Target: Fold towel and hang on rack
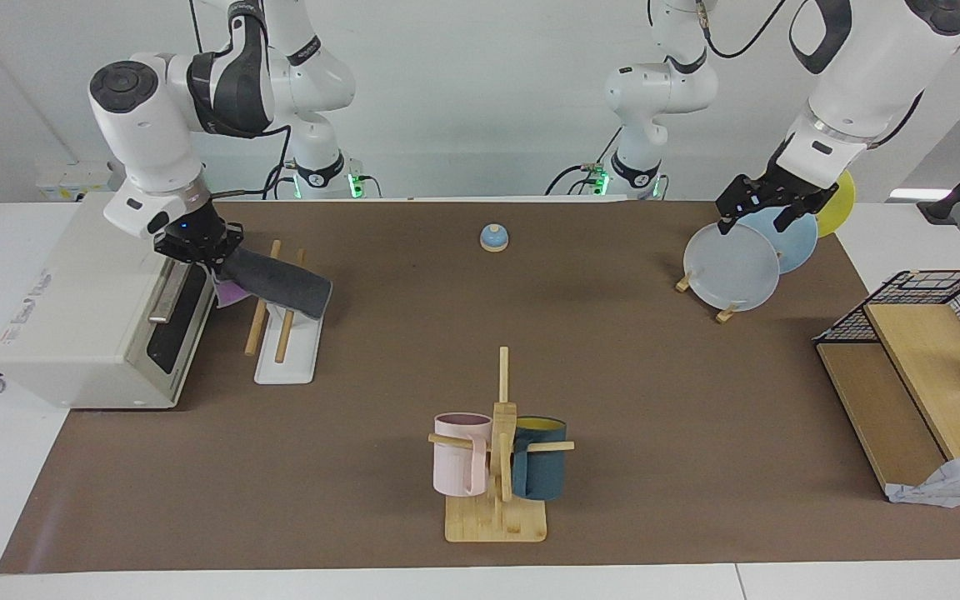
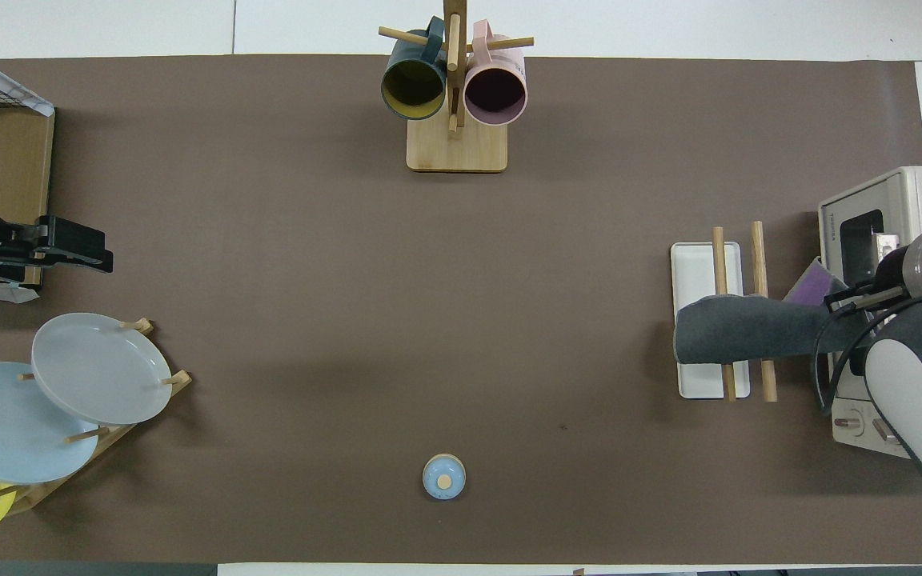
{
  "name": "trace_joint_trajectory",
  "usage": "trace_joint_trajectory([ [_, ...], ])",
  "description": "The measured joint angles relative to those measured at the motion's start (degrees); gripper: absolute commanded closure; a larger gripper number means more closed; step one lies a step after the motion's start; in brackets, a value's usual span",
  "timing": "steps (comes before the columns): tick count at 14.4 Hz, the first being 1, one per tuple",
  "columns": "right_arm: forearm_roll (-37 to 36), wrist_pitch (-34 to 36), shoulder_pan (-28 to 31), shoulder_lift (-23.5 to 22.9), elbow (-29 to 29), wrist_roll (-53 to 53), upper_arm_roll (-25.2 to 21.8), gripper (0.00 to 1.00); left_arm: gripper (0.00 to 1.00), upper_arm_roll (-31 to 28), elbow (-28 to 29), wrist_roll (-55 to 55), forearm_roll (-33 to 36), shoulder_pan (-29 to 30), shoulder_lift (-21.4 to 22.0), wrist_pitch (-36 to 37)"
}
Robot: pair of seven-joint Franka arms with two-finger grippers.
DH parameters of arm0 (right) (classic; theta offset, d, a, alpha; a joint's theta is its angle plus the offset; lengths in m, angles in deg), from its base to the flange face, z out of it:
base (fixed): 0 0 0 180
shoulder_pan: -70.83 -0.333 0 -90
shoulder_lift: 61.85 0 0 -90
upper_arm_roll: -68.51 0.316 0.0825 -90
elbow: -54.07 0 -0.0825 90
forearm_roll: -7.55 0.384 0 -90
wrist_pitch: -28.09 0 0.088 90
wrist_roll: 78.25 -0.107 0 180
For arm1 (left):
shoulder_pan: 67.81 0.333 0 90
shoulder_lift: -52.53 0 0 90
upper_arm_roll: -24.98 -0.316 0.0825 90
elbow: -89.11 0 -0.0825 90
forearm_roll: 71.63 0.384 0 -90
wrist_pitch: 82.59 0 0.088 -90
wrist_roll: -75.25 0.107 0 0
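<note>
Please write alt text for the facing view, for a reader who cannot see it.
The right gripper, shut on a folded grey towel, lays it across the two rods of a rack beside a toaster oven. The open left gripper waits above the plates.

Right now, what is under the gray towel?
The towel lies across the rack's two wooden rods, held by the right claw. The stretch of rods and white base beneath it is covered.
</note>
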State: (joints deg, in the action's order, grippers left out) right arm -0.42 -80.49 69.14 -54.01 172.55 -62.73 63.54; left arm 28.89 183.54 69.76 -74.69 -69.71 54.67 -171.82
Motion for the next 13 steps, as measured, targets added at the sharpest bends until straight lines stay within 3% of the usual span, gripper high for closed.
trace_joint_trajectory([
  [1,0.0,0.0,0.14,0.04,0.06,0.0,0.0,0.04,0.0,0.2,-0.24,0.26,1.91,-0.07,0.0,-0.02],
  [2,-0.01,0.0,0.33,0.07,0.08,0.01,0.02,0.0,0.0,0.67,-0.65,0.42,3.61,-0.09,0.01,-0.02],
  [9,-0.02,1.87,1.56,0.69,-1.25,0.1,0.02,0.0,0.0,1.53,-1.22,0.42,5.07,0.05,0.01,0.07],
  [13,0.85,11.41,1.34,0.95,-9.79,-4.53,0.89,0.0,0.0,1.05,-1.22,0.42,5.09,0.2,0.02,0.07],
])
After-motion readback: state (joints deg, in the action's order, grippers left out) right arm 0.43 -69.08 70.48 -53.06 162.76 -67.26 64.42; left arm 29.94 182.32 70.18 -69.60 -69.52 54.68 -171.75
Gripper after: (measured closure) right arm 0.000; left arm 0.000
